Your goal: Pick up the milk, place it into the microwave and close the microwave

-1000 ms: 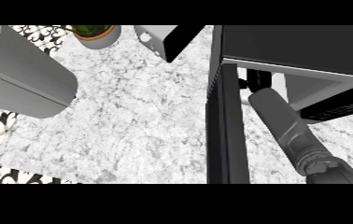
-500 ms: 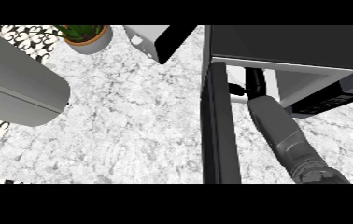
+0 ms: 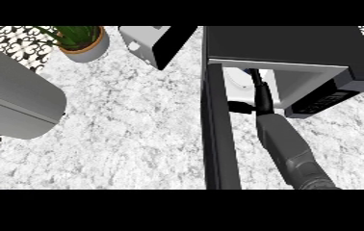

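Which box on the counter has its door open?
The microwave on the right: its dark door swings out. The small toaster oven stays shut.

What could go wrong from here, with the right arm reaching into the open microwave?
1. The right hand is inside the black microwave; its fingers and the milk are hidden, so placement can't be confirmed.
2. The open black microwave door stands beside the grey right forearm; withdrawing may bump it.
3. Closing early would trap the arm.
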Tool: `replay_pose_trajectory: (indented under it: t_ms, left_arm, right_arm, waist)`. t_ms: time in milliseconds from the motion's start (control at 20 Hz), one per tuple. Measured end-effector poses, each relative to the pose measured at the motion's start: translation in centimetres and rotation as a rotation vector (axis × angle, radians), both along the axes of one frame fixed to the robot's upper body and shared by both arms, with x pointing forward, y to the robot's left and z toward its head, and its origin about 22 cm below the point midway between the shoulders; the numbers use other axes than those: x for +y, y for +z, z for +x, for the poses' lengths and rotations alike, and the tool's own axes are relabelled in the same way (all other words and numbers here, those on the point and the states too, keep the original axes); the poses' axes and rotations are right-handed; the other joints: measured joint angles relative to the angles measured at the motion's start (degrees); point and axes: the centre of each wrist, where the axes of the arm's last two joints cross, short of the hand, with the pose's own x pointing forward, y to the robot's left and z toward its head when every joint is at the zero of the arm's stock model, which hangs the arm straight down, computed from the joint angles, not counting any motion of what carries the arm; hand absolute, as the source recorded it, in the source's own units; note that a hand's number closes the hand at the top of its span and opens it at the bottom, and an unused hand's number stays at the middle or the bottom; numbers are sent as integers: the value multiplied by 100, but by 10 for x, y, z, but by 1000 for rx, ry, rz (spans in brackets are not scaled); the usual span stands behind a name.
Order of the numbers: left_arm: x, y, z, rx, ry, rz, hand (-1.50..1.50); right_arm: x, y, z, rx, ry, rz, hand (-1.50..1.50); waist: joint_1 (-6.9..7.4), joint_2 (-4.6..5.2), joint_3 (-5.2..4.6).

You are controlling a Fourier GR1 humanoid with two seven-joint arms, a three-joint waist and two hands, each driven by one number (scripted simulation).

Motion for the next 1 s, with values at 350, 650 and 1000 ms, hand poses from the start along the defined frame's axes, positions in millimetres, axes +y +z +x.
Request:
replay_pose_trajectory:
  t_ms: [350,650,1000]
  left_arm:
    - [-6,1,-10,25,9,0,-150]
    - [-16,-1,-8,53,-1,17,-150]
    - [-21,-2,-10,89,-59,42,-150]
  right_arm:
    - [-23,-33,-35,19,11,81,-150]
    - [-36,-53,-61,51,60,143,-150]
    - [-65,-63,-84,61,116,168,-150]
  waist:
    - [-142,-57,-2]
    - [-264,-104,-9]
    - [-348,-185,-33]
